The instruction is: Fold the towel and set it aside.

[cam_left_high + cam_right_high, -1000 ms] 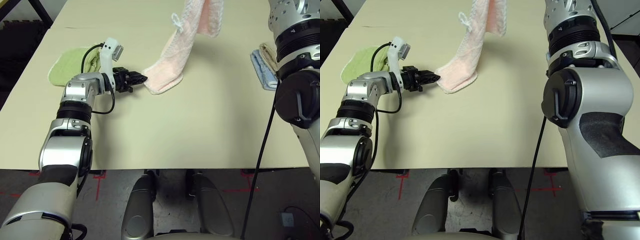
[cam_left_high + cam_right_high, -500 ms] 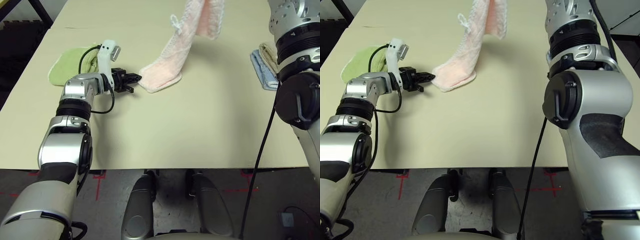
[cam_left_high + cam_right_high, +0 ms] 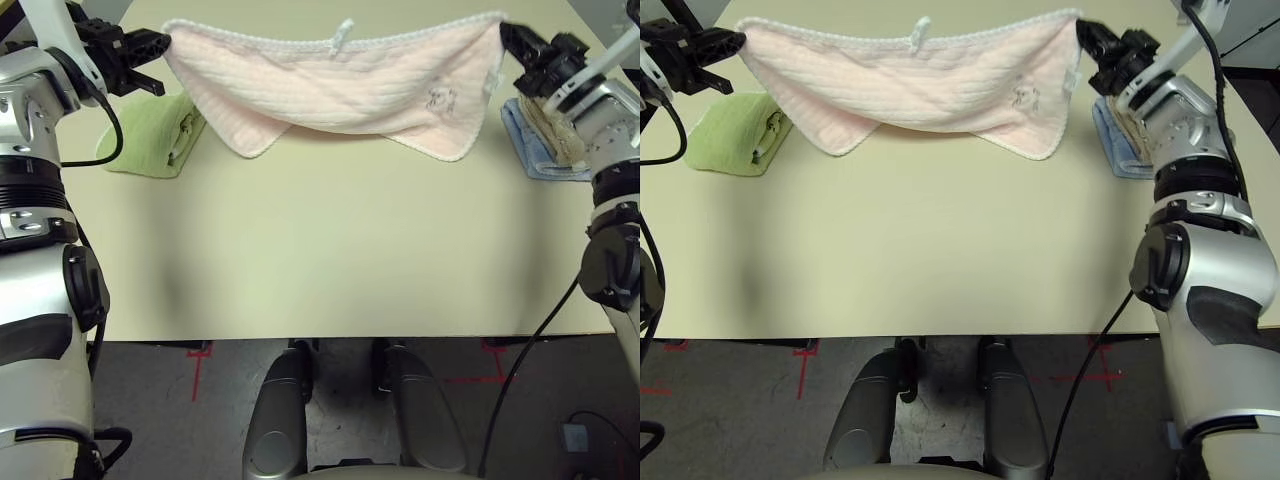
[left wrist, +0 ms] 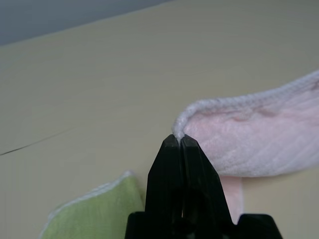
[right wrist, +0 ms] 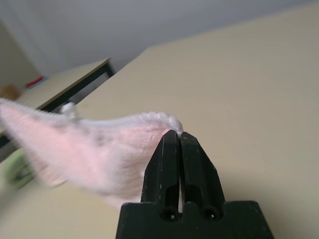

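The pink towel (image 3: 335,90) hangs stretched out between the two hands above the surface (image 3: 340,250), its scalloped top edge nearly level and its small white loop (image 3: 342,30) at the middle. A second ago it dangled from the right hand alone, high up, with its lower end lying on the surface and the left hand low beside that end. The left hand (image 3: 160,45) has since risen and moved out to the left; its fingers are pressed together on the towel's left top corner. The right hand (image 3: 508,38) has come down and out to the right, pinching the right top corner the same way. The towel's lower edge sags in two points, with a small printed motif (image 3: 438,98) near the right one. A green towel (image 3: 150,135) lies folded below the left hand, and blue and beige towels (image 3: 540,135) lie beneath the right.
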